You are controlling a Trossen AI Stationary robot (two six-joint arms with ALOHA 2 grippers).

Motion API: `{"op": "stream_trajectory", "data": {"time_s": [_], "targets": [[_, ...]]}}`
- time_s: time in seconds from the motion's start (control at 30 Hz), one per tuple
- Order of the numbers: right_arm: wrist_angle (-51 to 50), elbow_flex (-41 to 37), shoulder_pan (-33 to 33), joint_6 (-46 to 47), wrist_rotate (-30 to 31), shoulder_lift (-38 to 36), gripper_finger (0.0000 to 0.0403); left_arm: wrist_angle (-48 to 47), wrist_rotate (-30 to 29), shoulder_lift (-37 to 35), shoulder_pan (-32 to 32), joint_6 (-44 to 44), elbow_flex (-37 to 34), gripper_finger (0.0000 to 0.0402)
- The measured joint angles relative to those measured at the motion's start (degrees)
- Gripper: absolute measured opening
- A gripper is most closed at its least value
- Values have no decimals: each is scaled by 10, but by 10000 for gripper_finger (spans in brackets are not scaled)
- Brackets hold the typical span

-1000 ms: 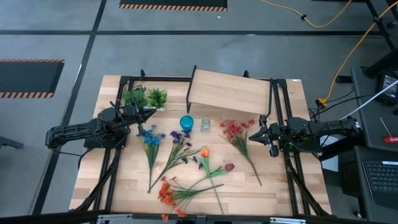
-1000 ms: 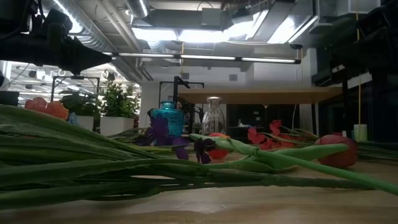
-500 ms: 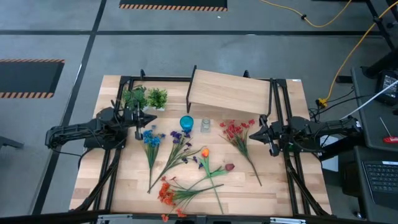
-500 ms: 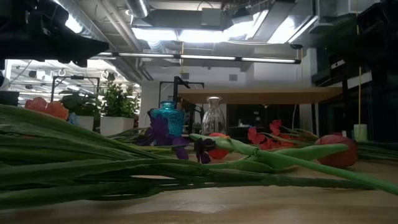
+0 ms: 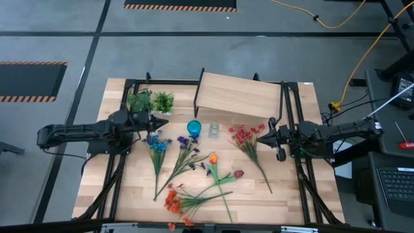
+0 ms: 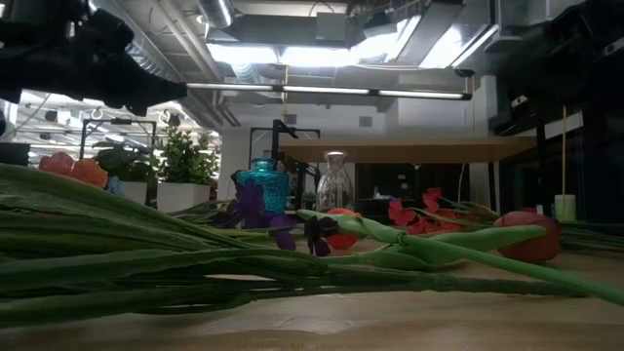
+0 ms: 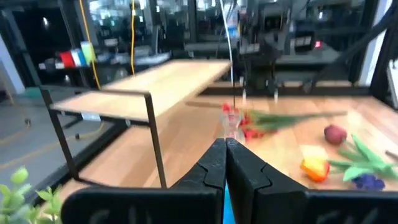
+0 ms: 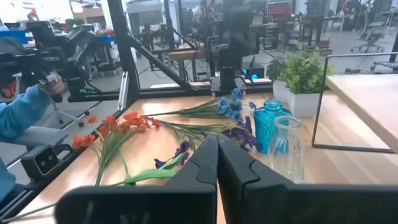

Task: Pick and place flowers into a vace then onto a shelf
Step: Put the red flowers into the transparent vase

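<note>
Lowest in the high view lies the orange spray, stems fanning right. Above it, mid-frame, sit the orange tulip, the dark red tulip, the purple spray, the blue spray at centre left and the red spray at centre right: six flowers, all flat on the counter, none picked.

Beyond them stand two vases, a blue vase and a clear vase side by side, both without flowers. Two leafy plants sit at upper left, and one shelf at upper centre, bare.

The left claw has turned slightly, still pointing right, its arm stretched further left; its fingers are pressed together on nothing. The right claw has closed over the last second, also on nothing, beside the red spray's blooms without holding them. In my judgement that is settling, not grasping; the task has not begun.
</note>
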Motion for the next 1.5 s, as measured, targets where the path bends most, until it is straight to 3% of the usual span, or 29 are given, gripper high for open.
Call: {"op": "stream_trajectory", "data": {"time_s": [0.33, 0.47, 0.77, 1.0, 1.23, 1.5], "targets": [[-1, 45, 0, 0, 22, 87, 2, 1, 7, 121, -3, 29, 47, 3], [-38, 73, 0, 5, 21, 132, 1, 0, 17, 145, -36, 30, 52, 1], [-246, 219, 40, 52, 23, 221, 1, 79, -143, 192, -183, 15, 54, 1], [-307, 266, 111, 109, 78, 279, 0, 100, -265, 250, -294, -22, 79, 1], [-314, 288, 176, 163, 121, 324, 0, 62, -297, 347, -354, -27, 168, 2], [-352, 320, 227, 232, 156, 362, 0, -28, -319, 448, -375, -121, 237, 3]]}}
